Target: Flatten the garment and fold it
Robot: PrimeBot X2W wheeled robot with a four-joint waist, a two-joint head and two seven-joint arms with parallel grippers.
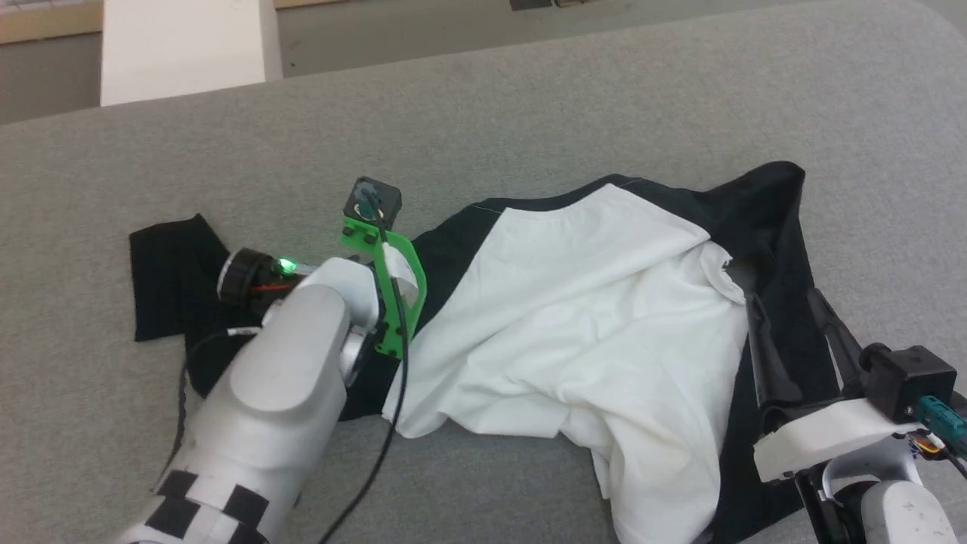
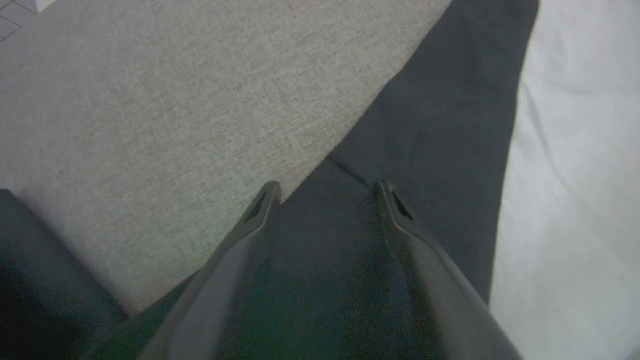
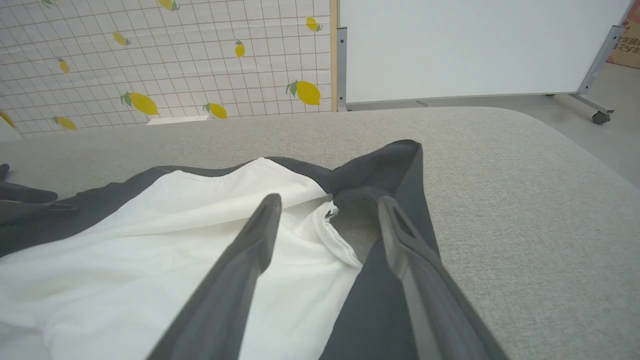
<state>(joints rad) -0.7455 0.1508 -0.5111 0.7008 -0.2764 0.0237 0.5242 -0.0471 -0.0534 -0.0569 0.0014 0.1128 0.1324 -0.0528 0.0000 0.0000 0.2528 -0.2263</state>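
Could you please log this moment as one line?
garment: crumpled on grey surface | left end effector: open over black sleeve | right end effector: open, empty | fold: pending

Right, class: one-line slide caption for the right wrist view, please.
Open right hand over the crumpled garment on a grey surface.

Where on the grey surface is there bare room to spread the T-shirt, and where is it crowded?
Free: the grey upholstery beyond the T-shirt, to the far edge, and the strip on its right. Crowded: the near side, where the left fingers and right fingers stand open over crumpled cloth.
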